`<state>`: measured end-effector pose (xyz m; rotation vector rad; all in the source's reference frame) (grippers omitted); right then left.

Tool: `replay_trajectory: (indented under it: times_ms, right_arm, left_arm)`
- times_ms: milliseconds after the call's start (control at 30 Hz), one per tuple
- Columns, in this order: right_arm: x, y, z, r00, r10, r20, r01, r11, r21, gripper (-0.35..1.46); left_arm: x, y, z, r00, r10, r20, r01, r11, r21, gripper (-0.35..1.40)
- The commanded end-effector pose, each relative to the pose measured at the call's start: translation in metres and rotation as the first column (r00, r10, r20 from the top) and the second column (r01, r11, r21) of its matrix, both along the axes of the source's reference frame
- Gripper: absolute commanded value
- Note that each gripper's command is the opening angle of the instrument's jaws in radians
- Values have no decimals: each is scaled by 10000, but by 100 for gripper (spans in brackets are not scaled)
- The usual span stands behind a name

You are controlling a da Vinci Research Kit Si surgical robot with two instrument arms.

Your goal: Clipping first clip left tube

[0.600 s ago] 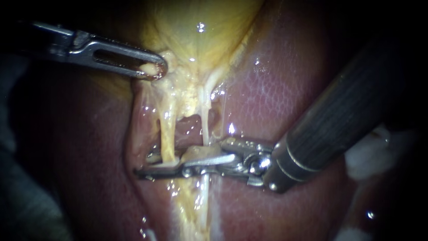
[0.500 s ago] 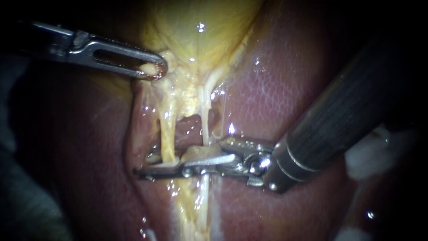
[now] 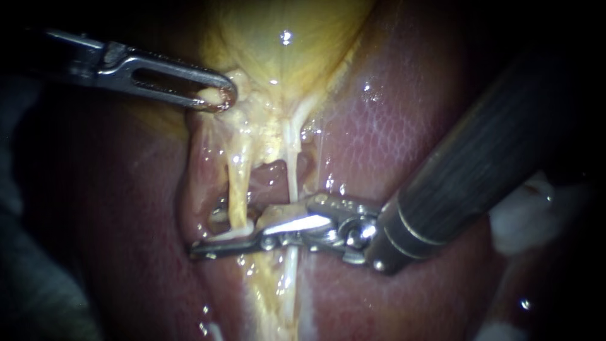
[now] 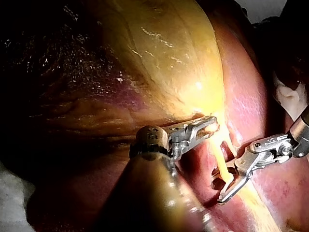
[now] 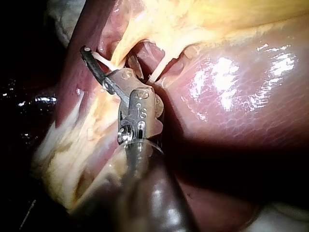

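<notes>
Right instrument [image 3: 206,234] astride left tube [image 3: 236,189]; left instrument [image 3: 219,98] grips gallbladder [image 3: 278,50]

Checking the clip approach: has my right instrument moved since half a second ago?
Yes. The right instrument has slid slightly leftward in the endoscope view, farther across the left tube, judged against the left instrument, which has not shifted.

Gallbladder [image 4: 164,58] edge gripped by left instrument [image 4: 211,127], right instrument [image 4: 223,188] at yellow tube [image 4: 220,162]

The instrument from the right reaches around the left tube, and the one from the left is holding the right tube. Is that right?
No: the left instrument holds yellow tissue above the tubes, not the right tube; the endoscope view shows it.
</notes>
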<state>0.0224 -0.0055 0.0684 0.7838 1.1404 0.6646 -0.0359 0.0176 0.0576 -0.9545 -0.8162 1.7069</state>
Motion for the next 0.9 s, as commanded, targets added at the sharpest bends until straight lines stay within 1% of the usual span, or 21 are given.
replay_trajectory:
  times_ms: [33, 300, 500, 600, 700, 900]
  right_arm:
    - [-2, 1, 0, 10000, -17, -12, 17, 10000, -61, 50]
    - [-6, 3, -3, 10000, -17, -22, 17, 10000, -39, 50]
    - [-14, 10, -12, 10000, -11, 52, 11, 10000, 11, 50]
    - [-21, 18, -19, 9999, -115, 111, 114, 9999, 94, 50]
    - [-28, 24, -24, 9997, -212, 72, 211, 9997, 116, 50]
    - [-43, 30, -31, 9993, -384, -5, 384, 9990, 208, 50]
  left_arm:
    - [0, 0, 0, 10000, 2, 2, -2, 10000, -1, -35]
    - [1, 0, 0, 10000, 5, 4, -5, 10000, -2, -35]
    - [1, 0, 0, 10000, 8, 5, -8, 10000, -2, -35]
    - [1, 0, 0, 10000, 8, 5, -8, 10000, -2, -35]
    - [2, 0, 0, 10000, 10, 6, -10, 10000, -2, -35]
    - [2, 0, 0, 10000, 11, 7, -11, 10000, -2, -35]
